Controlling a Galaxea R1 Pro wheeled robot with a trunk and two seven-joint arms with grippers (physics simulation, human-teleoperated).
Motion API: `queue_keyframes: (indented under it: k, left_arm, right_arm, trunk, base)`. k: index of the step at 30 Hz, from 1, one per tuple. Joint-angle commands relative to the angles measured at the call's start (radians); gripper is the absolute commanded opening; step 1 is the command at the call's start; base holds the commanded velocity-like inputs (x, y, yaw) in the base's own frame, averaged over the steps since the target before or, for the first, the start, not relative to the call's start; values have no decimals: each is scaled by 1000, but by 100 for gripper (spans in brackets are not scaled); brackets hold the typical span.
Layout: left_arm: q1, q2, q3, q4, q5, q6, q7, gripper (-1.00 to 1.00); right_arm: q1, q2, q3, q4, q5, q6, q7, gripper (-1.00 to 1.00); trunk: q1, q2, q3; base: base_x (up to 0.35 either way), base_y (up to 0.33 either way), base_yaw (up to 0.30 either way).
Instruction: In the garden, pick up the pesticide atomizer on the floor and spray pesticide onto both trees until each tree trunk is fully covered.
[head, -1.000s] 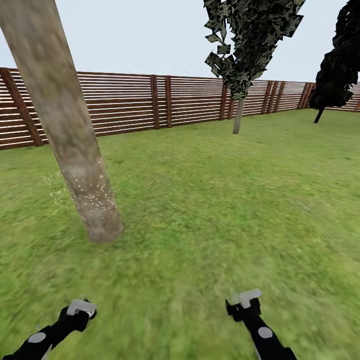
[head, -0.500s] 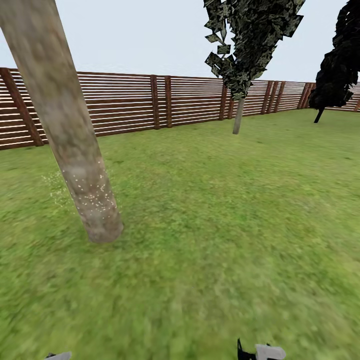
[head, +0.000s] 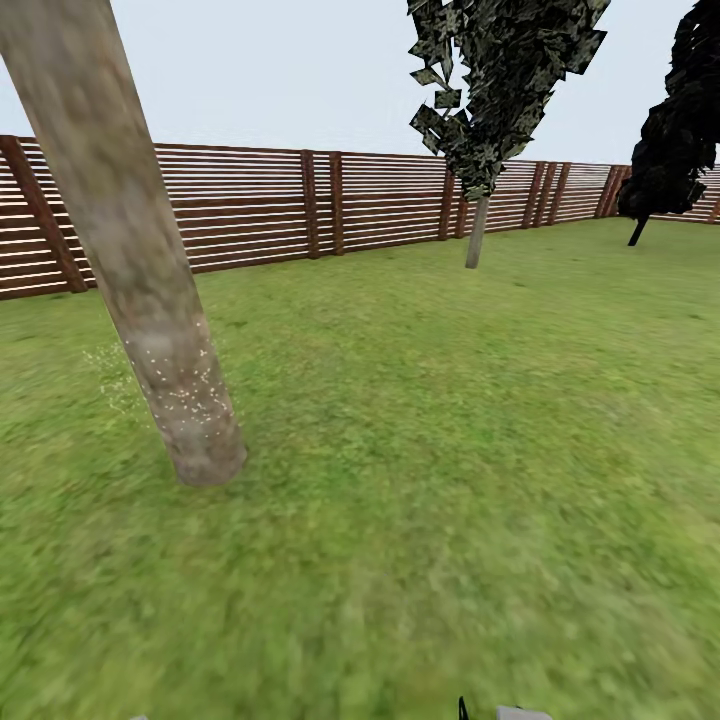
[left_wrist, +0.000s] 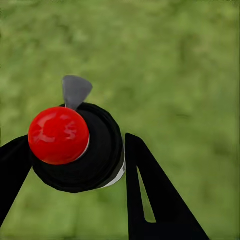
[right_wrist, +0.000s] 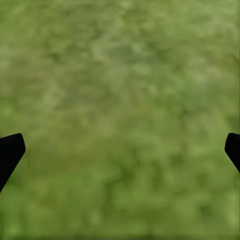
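- Head view looks over a green lawn (head: 420, 480) enclosed by a brown slatted fence (head: 250, 205); the picture itself has not shifted over the last second.
- Near tree trunk (head: 150, 300) rises from the lawn's left side, pale grey-tan and leaning in the picture. Whitish pesticide specks (head: 175, 385) dot its lower part and the grass just beside it; the upper bark looks bare.
- Second tree (head: 478, 232) stands far off by the fence, towards the lawn's far right, its dark leafy crown above. No specks can be made out on its thin trunk.
- Both arms have dropped: a second ago both grippers stood above the bottom edge, and now just a sliver of the right arm (head: 520, 713) remains there.
- Left wrist view shows the left gripper (left_wrist: 75, 155) pinching the pesticide atomizer (left_wrist: 82, 150), a black bottle with a red top, its grey nozzle pointing out over grass.
- Right wrist view shows the right gripper (right_wrist: 120, 150) spread wide, holding nothing, with grass below.
- Judging by this, spraying is paused and the arms are tucked, likely for moving on; the near trunk seems only partly covered and the far tree untreated.
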Motion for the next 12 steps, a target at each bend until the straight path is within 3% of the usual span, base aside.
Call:
queue_keyframes:
  k: [1, 12]
  left_arm:
    - [0, 0, -1, 0, 0, 0, 0, -100]
    - [1, -16, -6, 30, -4, 0, -1, -100]
  right_arm:
    - [0, 0, 0, 0, 0, 0, 0, 100]
    - [0, 0, 0, 0, 0, 0, 0, 100]
  trunk:
    - [0, 0, 0]
    - [0, 0, 0]
  base:
    - [0, 0, 0]
    - [0, 0, 0]
